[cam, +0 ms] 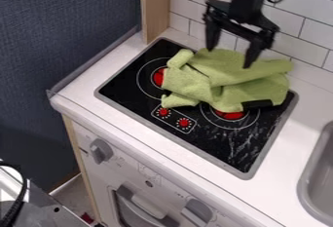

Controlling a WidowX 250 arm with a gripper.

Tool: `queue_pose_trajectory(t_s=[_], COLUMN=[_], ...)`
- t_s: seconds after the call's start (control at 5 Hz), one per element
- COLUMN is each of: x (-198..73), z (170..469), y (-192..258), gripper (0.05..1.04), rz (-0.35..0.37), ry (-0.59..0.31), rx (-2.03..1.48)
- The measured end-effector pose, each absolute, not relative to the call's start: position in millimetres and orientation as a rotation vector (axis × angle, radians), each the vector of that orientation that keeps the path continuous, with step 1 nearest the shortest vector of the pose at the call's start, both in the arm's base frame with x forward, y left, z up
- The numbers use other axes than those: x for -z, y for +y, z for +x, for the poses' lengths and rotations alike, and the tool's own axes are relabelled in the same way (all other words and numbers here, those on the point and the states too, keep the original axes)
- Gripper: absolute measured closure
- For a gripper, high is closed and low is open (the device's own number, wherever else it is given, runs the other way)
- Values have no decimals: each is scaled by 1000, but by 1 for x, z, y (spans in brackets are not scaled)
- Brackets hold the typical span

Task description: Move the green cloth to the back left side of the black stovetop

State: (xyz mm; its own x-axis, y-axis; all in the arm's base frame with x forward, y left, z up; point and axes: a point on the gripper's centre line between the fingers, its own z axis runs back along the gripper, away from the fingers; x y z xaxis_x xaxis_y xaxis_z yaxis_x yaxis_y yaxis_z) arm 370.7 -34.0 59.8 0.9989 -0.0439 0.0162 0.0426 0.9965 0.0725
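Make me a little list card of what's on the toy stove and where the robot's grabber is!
Grabber: black gripper, open, hanging over the cloth's back edge
Cloth: green cloth, crumpled
Cloth's place: on the black stovetop, partly covering the burners
Burners: red left burner and red right burner, both peeking out
Stove dials: two small red ones, left dial and right dial
Nearby: gray sink, to the right
Touching the cloth: can't tell

Matt, rough green cloth [224, 77]; glossy black cooktop [221, 148].
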Motion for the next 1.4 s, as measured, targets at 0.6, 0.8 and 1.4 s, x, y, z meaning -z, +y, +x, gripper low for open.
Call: queue_pose_trajectory(t_s=[0.6,0.8,1.4], x=[-17,-12,14], z=[400,409,411], y=[-47,-46,-36], gripper=[83,83,432], rz=[94,131,197], ry=[-65,-75,-111], rx=[47,56,39])
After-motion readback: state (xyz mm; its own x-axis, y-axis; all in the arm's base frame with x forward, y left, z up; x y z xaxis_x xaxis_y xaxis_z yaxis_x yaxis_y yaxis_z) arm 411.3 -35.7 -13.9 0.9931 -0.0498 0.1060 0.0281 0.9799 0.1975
